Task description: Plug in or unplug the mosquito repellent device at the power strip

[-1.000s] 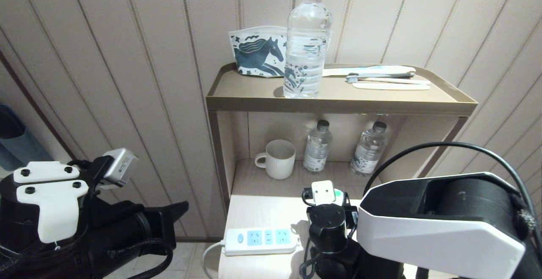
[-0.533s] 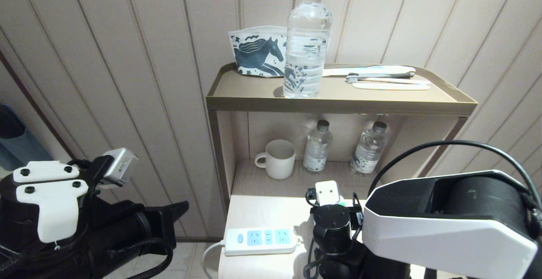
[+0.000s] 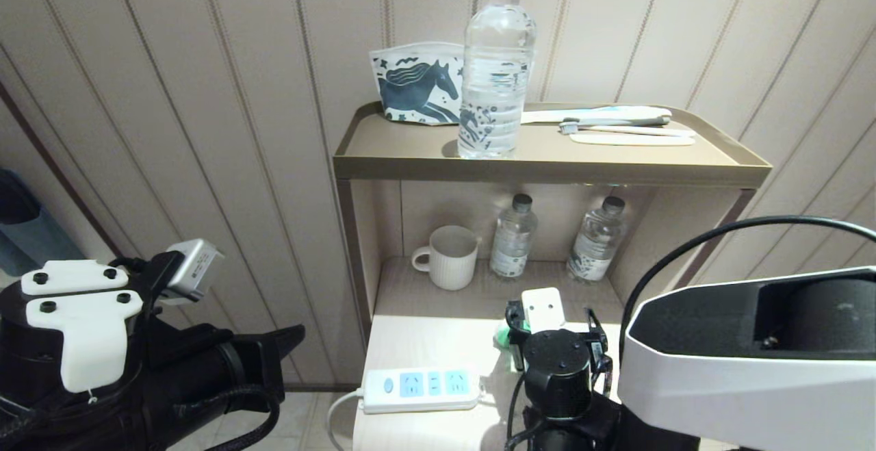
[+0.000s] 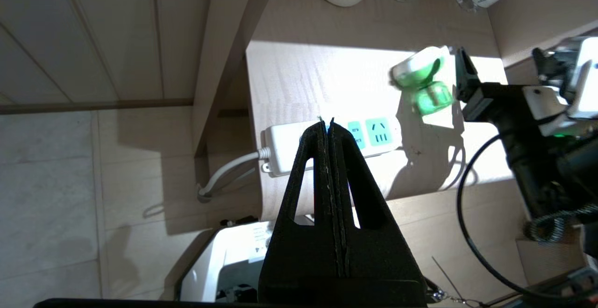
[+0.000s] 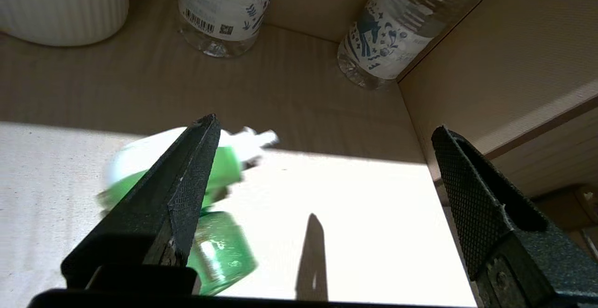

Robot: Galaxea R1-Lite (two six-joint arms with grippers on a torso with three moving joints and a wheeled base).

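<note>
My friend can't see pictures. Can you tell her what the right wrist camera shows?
The right pincer is open above a sunlit tabletop, with the green mosquito repellent device lying beside one finger. Behind stand two water bottles and a white ribbed mug.

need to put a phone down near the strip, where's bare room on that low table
Bare tabletop lies between the power strip and the mug. Crowded on the right: the green repellent device sits there beside the open right hand. The back holds the mug and two small bottles. The left hand hangs shut, off the table's left side.
</note>
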